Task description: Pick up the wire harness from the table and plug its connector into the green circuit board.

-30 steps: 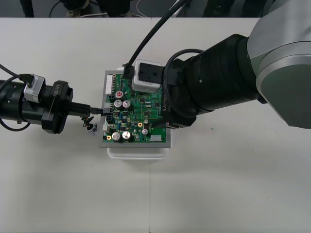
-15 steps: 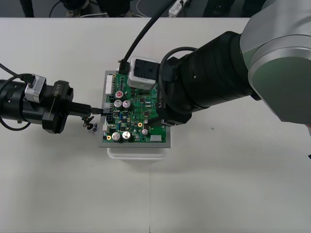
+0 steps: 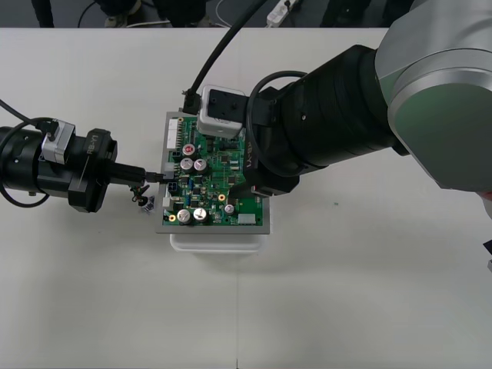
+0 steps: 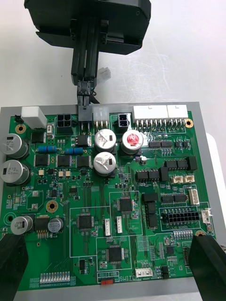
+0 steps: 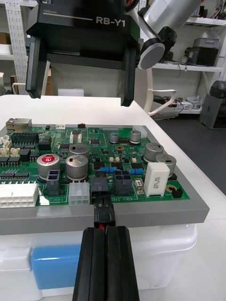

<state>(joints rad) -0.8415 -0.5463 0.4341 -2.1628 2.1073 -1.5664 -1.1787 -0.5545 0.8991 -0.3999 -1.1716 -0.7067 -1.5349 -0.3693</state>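
**Operator:** From above, where am I?

**Spotter:** Your left tool (image 3: 154, 175) lies level at the left edge of the board (image 3: 207, 196). It is clenched on the plug (image 3: 164, 176), which meets the connectors along that edge. The rest of the harness (image 3: 143, 198) hangs under the fingers, just beside the board. I can't tell whether it touches the table (image 3: 92, 292). Your right tool (image 3: 244, 165) hovers over the other half of the board, grasping nothing.

**Operator:** And the right wrist view?

**Spotter:** Its fingers (image 4: 207, 268) stand wide apart at the board's near edge, released. At the far edge, your left tool pinches the plug with its nose at a black header (image 4: 84, 113), next to a white one.

**Operator:** Left wrist?

**Spotter:** The fingers are pressed together on the plug, which lines up straight with that header and touches it. You can't tell from here whether it is fully seated.

**Operator:** So which step is this?

**Spotter:** Insertion, I'd say. The pick-up is done and the plug is at the mouth. Your next move calls for a short, straight push along the plug's axis, kept level with no twist. Let go only once it sits home, and watch that the board doesn't slide under the push.
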